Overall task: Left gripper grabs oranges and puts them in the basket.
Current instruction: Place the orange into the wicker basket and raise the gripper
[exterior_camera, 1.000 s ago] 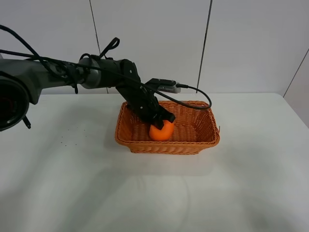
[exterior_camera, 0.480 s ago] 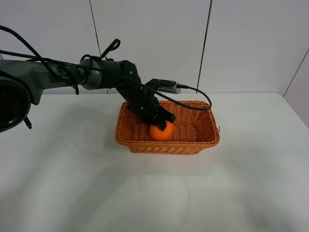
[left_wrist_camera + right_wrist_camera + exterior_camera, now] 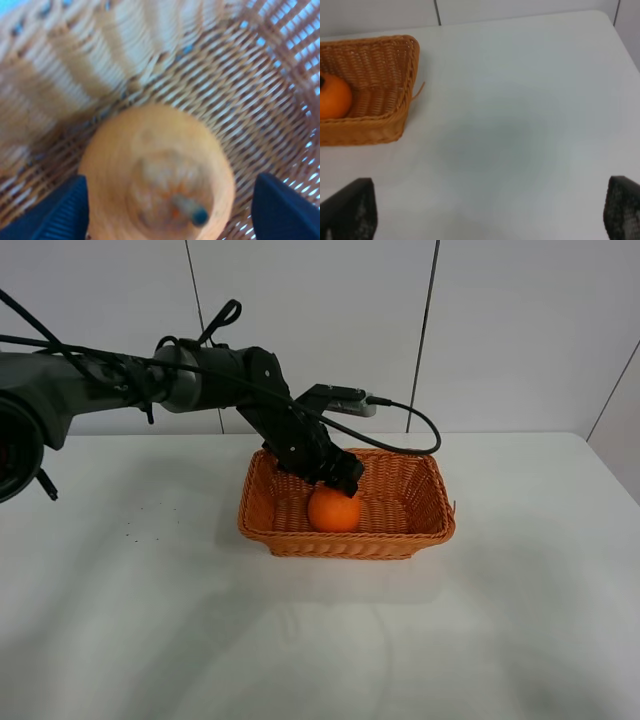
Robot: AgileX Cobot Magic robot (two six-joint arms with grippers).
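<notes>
The orange [image 3: 334, 510] rests on the floor of the woven wicker basket [image 3: 400, 540], near its left half. My left gripper [image 3: 340, 478] hangs just above the orange, open and empty. In the left wrist view the orange [image 3: 155, 170] shows its stem from above on the basket weave [image 3: 250, 75]. The two black fingers [image 3: 60, 215] stand apart on either side of it. The right wrist view shows the orange [image 3: 332, 97] inside the basket [image 3: 380, 65]. My right gripper [image 3: 490, 215] is open and empty over the bare table, away from the basket.
The basket stands on a white table [image 3: 150, 620] in front of a white panelled wall. A black cable [image 3: 410, 435] loops from the left arm over the basket's back rim.
My left gripper has let go of the orange and lifted up and slightly back. The orange now sits free in the basket.
</notes>
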